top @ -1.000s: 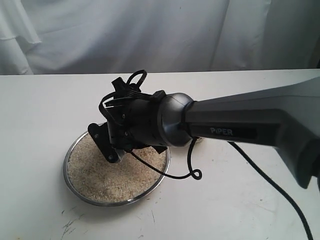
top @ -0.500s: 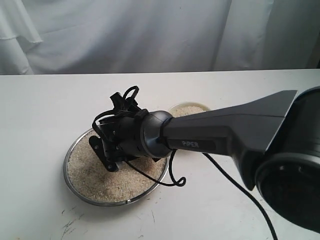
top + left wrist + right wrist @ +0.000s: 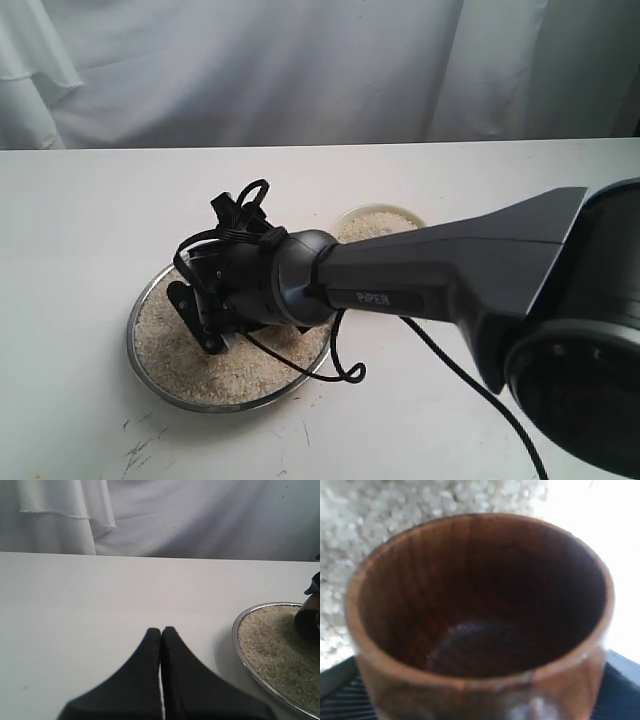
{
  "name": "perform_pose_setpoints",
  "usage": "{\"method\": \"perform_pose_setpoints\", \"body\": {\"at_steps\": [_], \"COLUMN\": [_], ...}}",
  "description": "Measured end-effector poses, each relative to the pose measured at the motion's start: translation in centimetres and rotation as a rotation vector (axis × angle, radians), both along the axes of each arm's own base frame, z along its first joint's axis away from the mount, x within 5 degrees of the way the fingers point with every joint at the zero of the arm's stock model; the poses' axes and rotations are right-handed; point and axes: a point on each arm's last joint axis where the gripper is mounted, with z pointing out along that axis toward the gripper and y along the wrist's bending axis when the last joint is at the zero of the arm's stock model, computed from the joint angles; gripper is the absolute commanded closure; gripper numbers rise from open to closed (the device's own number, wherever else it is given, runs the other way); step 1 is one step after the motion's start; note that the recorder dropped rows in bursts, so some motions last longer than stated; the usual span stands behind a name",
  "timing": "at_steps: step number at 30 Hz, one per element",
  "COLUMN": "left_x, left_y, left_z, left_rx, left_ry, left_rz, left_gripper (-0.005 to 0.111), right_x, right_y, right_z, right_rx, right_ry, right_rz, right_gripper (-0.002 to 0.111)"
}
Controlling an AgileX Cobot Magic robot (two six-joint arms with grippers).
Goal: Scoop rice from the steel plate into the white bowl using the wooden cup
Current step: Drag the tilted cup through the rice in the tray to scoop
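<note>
The only readable text is the pale word "PiPER" on the dark grey right arm (image 3: 440,268).

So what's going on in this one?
The right gripper holds the wooden cup, which is empty inside, low over the rice in the steel plate. It looks about to scoop. The white bowl, just beyond the plate in the exterior view, already has rice in it. The left gripper is shut and sits idle over the table beside the plate.
</note>
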Motion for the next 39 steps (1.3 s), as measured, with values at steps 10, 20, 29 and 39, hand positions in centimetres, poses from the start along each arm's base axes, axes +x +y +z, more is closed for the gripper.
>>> {"method": "perform_pose_setpoints", "body": {"at_steps": [10,20,29,39], "left_x": [0.0,0.0,0.0,0.0], "left_y": [0.0,0.0,0.0,0.0], "left_z": [0.0,0.0,0.0,0.0], "left_rx": [0.0,0.0,0.0,0.0], "left_ry": [0.0,0.0,0.0,0.0], "left_rz": [0.0,0.0,0.0,0.0], "left_gripper": [0.107,0.107,0.107,0.107], "right_x": [-1.2,-2.0,-2.9,-3.1], "right_y": [0.7,1.1,1.4,1.5], "right_z": [-1.2,-1.4,-1.4,-1.3], "right_rx": [-0.023,0.013,0.054,0.074], "right_ry": [0.014,0.047,0.1,0.115], "right_rz": [0.019,-0.004,-0.031,-0.044], "right_gripper": [0.108,0.108,0.108,0.108]}}
